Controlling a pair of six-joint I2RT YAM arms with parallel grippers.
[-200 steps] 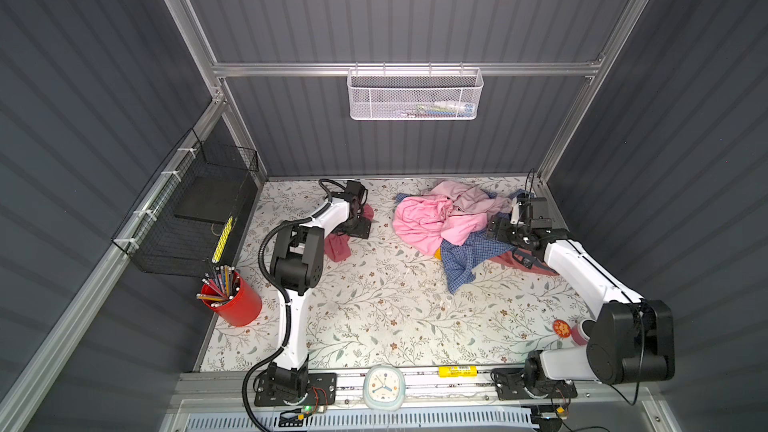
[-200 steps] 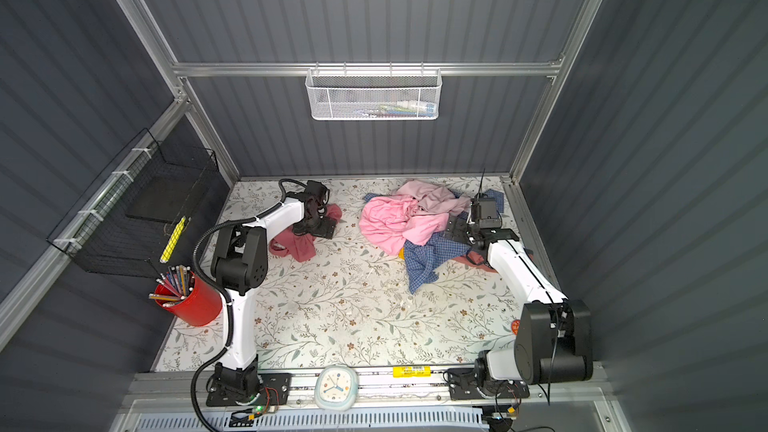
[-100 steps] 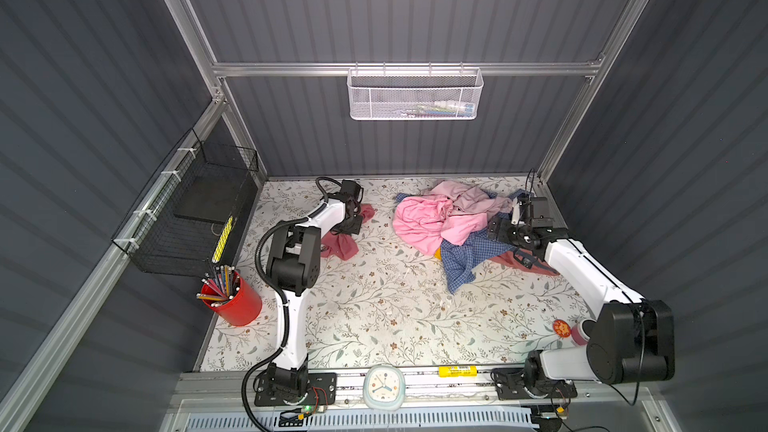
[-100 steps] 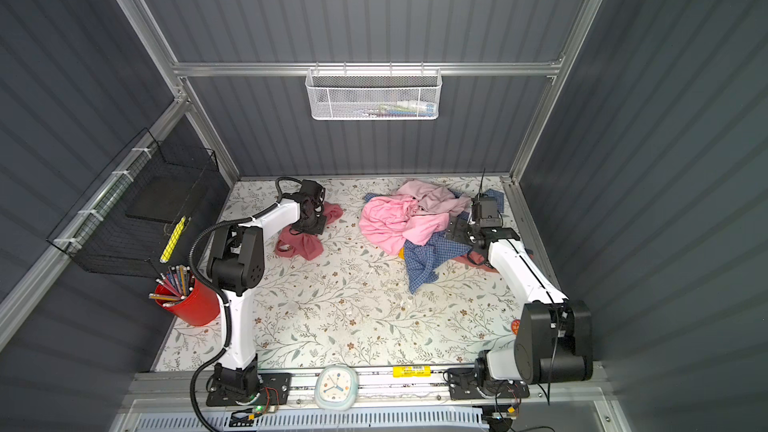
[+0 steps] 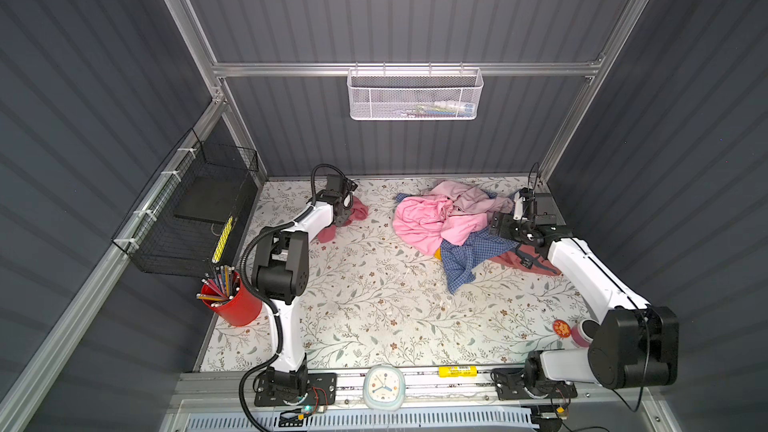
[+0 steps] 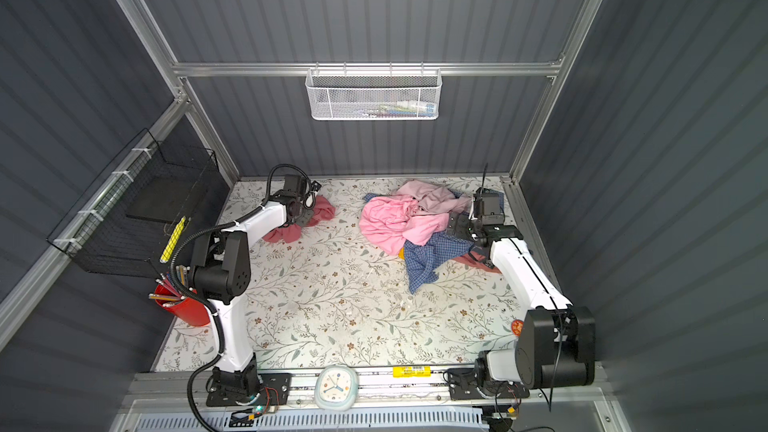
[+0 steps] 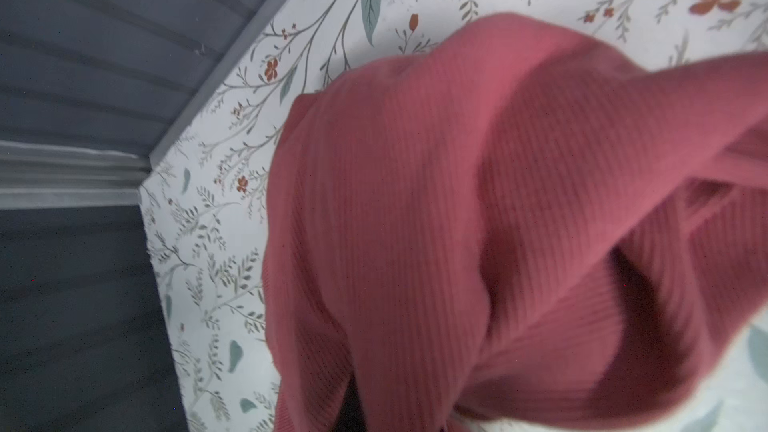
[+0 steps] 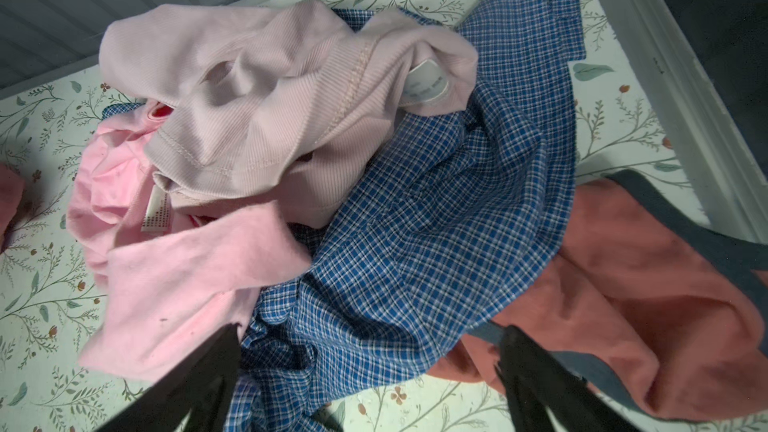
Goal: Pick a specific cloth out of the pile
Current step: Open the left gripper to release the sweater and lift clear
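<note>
The cloth (image 5: 358,213), plain dusty rose-red, lies apart from the pile at the back left of the table, in both top views (image 6: 323,210). My left gripper (image 5: 344,213) is shut on its bunched upper part. Ribbed red fabric (image 7: 457,222) fills the left wrist view and hides the jaws. The pile (image 5: 440,222) sits at the back right: bright pink (image 8: 187,276), pale pink (image 8: 270,97), a blue checked shirt (image 8: 436,222) and a salmon piece (image 8: 644,284). My right gripper (image 8: 370,388) is open low over the checked shirt, at the pile's right side (image 5: 503,226).
A black wire basket (image 5: 187,209) hangs on the left wall, with a red cup of pencils (image 5: 232,301) below it. On the back wall hangs a white mesh basket (image 5: 413,95). A small clock (image 5: 383,382) stands at the front edge and a pink cup (image 5: 579,332) at the front right.
My left gripper went from open to shut on the cloth and shifted slightly toward the back left, gathering the fabric up. The right arm has shifted slightly and the pile has not moved.
</note>
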